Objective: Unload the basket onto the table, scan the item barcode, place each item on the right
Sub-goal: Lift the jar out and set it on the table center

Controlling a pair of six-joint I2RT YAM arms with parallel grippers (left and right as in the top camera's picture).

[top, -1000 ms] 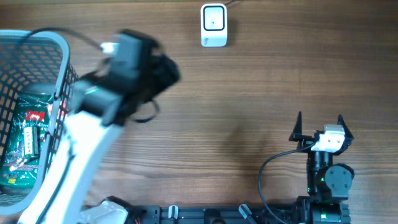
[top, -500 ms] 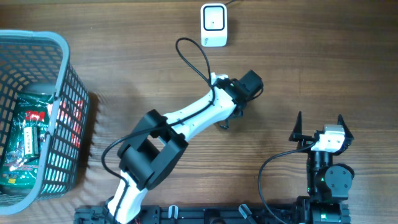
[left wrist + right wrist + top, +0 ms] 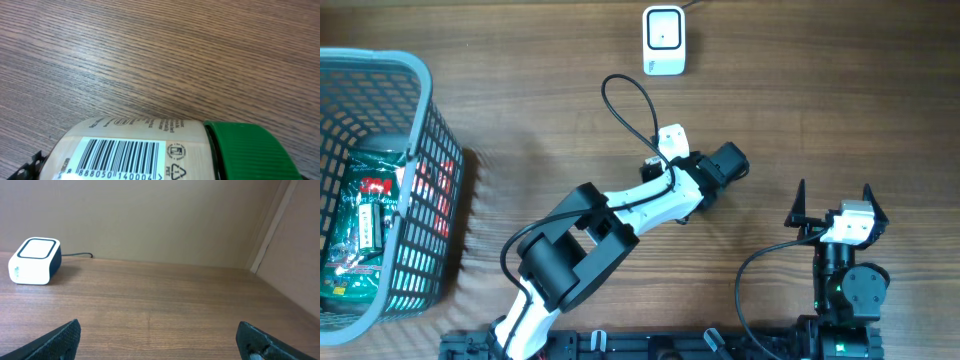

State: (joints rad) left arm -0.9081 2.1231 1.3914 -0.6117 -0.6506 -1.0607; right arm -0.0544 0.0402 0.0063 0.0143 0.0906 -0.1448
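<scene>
Now left tool (image 3: 727,163) grips bottle (image 3: 150,145), barcode (image 3: 120,157) visible.

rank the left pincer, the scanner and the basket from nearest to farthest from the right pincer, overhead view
From the right pincer:
1. left pincer, close by on its left, holding the bottle
2. scanner, at the far side, near the centre
3. basket, far left

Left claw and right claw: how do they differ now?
The left claw holds a bottle with a barcode; the right claw is open and empty. The left claw reaches over the middle of the table; the right claw is held over the right side. Both are clear of the scanner.
</scene>
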